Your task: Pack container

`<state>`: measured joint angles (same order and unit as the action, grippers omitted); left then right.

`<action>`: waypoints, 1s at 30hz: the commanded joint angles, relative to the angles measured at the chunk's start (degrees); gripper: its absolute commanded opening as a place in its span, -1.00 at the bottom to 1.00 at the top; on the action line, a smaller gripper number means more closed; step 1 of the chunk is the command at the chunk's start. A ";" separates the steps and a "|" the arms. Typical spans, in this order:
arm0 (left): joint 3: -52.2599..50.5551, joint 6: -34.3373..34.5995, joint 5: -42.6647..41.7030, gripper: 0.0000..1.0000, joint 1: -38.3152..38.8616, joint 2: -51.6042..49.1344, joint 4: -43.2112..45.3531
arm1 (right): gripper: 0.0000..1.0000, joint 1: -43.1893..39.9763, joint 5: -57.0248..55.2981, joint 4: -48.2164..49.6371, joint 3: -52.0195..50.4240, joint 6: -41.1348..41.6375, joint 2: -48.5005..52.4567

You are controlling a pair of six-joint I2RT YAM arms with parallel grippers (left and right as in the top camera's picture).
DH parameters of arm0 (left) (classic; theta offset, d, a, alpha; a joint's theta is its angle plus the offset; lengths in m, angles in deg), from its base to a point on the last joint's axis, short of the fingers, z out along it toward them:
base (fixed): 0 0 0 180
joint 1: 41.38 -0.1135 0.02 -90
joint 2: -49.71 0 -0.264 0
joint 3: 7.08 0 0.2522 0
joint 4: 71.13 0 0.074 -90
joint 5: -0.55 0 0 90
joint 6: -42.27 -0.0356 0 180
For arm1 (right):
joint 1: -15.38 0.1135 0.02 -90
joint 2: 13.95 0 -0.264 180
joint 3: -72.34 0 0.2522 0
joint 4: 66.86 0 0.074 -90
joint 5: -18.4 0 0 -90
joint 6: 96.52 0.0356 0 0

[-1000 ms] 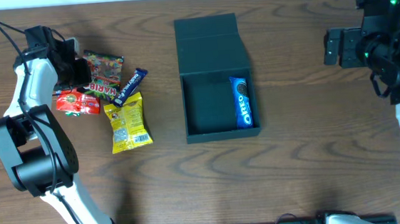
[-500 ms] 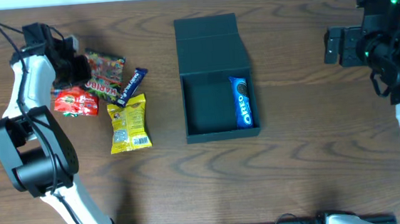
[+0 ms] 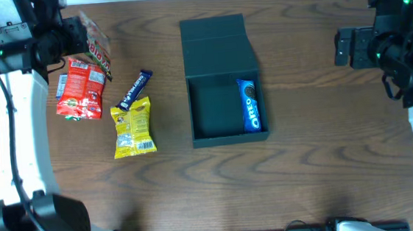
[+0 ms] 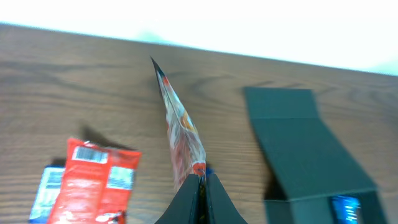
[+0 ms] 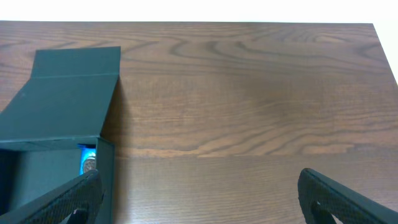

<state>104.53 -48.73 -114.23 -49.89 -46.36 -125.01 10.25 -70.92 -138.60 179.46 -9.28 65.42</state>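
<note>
Overhead view: the left gripper (image 3: 76, 31) is clamped on one edge of a gummy packet (image 3: 97, 40), which hangs clear of the table (image 3: 321, 165). Just below the gripper lies a red packet (image 3: 79, 87), partly over a blue-and-white one. A blue bar (image 3: 134, 89) and a yellow packet (image 3: 133, 126) lie further out on the container side. The container (image 3: 226, 132) sits well apart from the left gripper, toward the right arm, with its lid flap (image 3: 215, 35) folded open. One Oreo packet (image 3: 250, 105) lies inside, against the wall nearest the right gripper (image 3: 343, 48). We cannot tell the state of the right gripper from this view. Left wrist view: the fingers of the left gripper (image 4: 200, 186) are pressed together on the lower edge of the gummy packet (image 4: 180, 130), which stands edge-on ahead of them. The red packet (image 4: 93, 186) lies to their left. The container (image 4: 311, 149) lies ahead and to their right, with a corner of the Oreo packet (image 4: 345, 208) visible. Right wrist view: the fingers of the right gripper (image 5: 199, 177) stand wide apart with only bare table between them. The container (image 5: 62, 106) lies ahead and to their left, and the Oreo packet (image 5: 87, 160) is just visible inside. We judge the task to be at an early stage: one packet is packed, one is lifted and not yet carried across, and four are left on the table. The lid is not yet closed.
</note>
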 commanded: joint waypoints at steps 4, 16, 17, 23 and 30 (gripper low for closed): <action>1.07 6.47 -6.97 -0.88 4.90 3.21 -0.09 | 0.99 -0.48 0.46 0.09 -0.33 -0.70 0.02; 1.05 11.91 6.93 -0.88 23.98 3.13 -1.38 | 0.99 -0.48 1.51 -0.55 -0.33 -0.48 0.02; 1.05 11.89 9.49 -0.88 24.37 3.13 -2.45 | 0.98 -0.48 1.53 -0.61 -0.33 -0.50 0.02; 0.74 10.51 16.72 -0.39 24.63 1.14 -12.72 | 0.99 -0.48 3.02 -0.63 -0.33 -0.50 0.02; -8.59 0.98 16.17 0.30 24.68 -4.15 -16.57 | 0.98 -0.48 3.02 -0.61 -0.33 -0.50 0.02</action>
<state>99.67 -43.00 -99.39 -25.20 -48.18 -141.25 10.25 -68.51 -139.17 179.44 -9.28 65.42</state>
